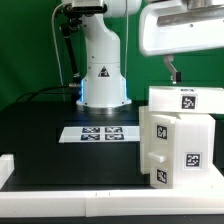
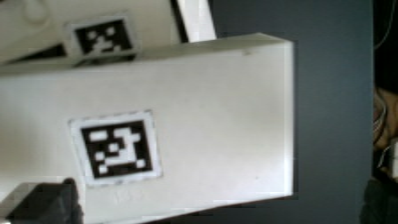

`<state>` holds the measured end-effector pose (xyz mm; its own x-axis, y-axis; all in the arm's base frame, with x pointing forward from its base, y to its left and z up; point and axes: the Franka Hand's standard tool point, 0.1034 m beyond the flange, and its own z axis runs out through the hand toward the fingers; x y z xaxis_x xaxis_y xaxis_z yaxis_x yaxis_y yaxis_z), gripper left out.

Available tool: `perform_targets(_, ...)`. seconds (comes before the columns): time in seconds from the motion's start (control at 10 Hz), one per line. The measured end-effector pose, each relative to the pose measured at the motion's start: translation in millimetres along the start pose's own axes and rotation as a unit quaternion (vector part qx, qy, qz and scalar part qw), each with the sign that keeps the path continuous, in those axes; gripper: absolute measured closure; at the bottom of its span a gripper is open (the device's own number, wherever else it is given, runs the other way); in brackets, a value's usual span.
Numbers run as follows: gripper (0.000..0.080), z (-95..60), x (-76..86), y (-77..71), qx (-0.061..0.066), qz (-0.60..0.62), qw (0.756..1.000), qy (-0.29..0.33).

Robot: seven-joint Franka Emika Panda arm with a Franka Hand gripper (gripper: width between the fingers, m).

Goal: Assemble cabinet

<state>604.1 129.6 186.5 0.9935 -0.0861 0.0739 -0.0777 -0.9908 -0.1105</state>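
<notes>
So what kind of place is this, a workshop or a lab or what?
Most likely a robotics lab test bench: a white robot arm bolted onto a black table, a marker board lying flat on it, tagged white cabinet pieces, and a plain green backdrop.

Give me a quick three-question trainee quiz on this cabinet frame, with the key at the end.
1. True or false: the cabinet stands to the exterior view's left of the marker board.
2. What colour is the table surface? A) black B) white C) green
3. In the wrist view, what is printed on the white cabinet face that fills the picture?

Key:
1. False. The cabinet stands to the exterior view's right of the marker board.
2. A.
3. A black-and-white square tag.
</notes>
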Motion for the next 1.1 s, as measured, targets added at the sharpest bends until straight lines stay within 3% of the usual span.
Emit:
perform_targets(0.2,0.0002,2.2,0.1,2.8,-0.005,-0.133,0.991,-0.001)
perform_targets(0.6,0.0002,3.3,0.3,6.6,-0.009,-0.259,0.966,-0.004)
perform_targets(0.8,0.0002,4.0,0.5,12.4,-0.011,-0.376,0.927,-0.006)
perform_targets(1.1,0.0002,7.3,-1.0,18.8,-0.015,-0.54,0.841,-0.017)
